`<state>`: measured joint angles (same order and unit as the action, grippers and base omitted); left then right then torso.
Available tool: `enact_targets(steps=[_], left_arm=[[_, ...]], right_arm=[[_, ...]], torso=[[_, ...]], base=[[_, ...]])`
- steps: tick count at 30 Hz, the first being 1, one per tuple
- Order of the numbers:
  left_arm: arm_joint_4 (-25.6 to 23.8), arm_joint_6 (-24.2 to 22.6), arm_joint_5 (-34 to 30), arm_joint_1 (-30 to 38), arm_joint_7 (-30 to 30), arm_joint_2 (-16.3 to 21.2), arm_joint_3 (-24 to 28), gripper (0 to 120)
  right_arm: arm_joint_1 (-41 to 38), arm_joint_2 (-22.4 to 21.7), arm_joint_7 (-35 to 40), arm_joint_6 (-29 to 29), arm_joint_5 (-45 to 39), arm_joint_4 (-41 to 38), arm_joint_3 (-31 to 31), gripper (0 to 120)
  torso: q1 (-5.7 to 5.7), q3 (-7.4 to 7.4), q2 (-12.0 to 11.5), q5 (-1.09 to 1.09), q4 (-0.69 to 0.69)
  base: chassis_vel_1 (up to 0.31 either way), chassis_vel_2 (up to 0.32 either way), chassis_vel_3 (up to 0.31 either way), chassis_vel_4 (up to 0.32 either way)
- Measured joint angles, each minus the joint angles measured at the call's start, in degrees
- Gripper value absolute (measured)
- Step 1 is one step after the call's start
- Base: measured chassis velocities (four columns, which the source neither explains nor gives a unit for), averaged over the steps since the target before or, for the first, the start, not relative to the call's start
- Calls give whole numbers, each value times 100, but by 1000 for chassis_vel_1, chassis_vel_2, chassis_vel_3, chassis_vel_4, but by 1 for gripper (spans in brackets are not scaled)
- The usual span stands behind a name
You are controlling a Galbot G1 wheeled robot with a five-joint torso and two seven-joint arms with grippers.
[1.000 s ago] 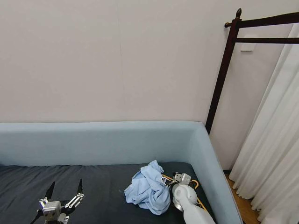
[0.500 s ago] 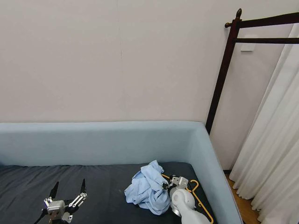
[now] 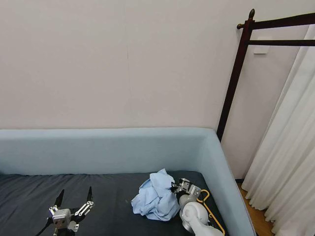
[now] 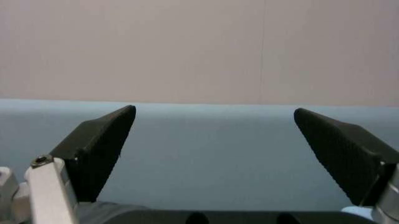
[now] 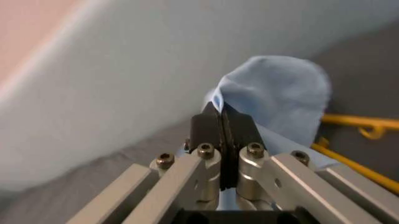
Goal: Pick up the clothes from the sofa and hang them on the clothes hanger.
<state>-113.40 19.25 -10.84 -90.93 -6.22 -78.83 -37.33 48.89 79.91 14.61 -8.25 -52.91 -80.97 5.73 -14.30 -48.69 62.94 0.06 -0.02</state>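
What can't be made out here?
- Head view: right arm covers part of the yellow hanger; whether it runs into the blue garment is hidden.
- Head view: clothes rack cut by the picture's edge, foot behind the sofa.
- Right wrist view: right gripper, shut, hides how much cloth it pinches.

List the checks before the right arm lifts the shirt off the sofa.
1. Right gripper shut on blue shirt: ok.
2. Shirt free of yellow hanger: cannot tell; the hanger lies against it.
3. Left gripper open, apart from the shirt: ok.
4. Clothes rack in view to the right: ok.
5. Shirt off the sofa seat: not ok; it rests there.
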Motion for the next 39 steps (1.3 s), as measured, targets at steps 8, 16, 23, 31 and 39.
enact_targets(steps=[8, 16, 23, 31, 39], left_arm=[[19, 3, -118, -7, -77, 93, -18, 100], [30, 42, -195, -22, -104, 175, -50, 100], [30, 50, -227, -23, -124, 184, -63, 100], [30, 82, -251, -16, -147, 180, -90, 100], [20, 107, -263, -30, -162, 165, -102, 100]], right_arm=[[-336, -438, -1068, 1282, -384, -741, -205, 0], [-910, -659, -1239, 1524, -716, -971, -127, 0], [-1997, -1176, -1243, 1596, -988, -1102, -349, 0], [-2668, -1426, -992, 1503, -1271, -1402, -532, 0], [-3512, -1505, -948, 1521, -1361, -1457, -917, 0]], torso=[[0, 0, 0, -1, 1], [0, 0, 0, 1, 1], [-1, 0, 0, -1, 2], [-1, -1, 0, 0, -1], [-1, -1, 0, -1, 1]], base=[[0, 0, 0, 0], [0, 0, 0, 0], [0, 0, 0, 0], [0, 0, 0, 0], [0, 0, 0, 0]])
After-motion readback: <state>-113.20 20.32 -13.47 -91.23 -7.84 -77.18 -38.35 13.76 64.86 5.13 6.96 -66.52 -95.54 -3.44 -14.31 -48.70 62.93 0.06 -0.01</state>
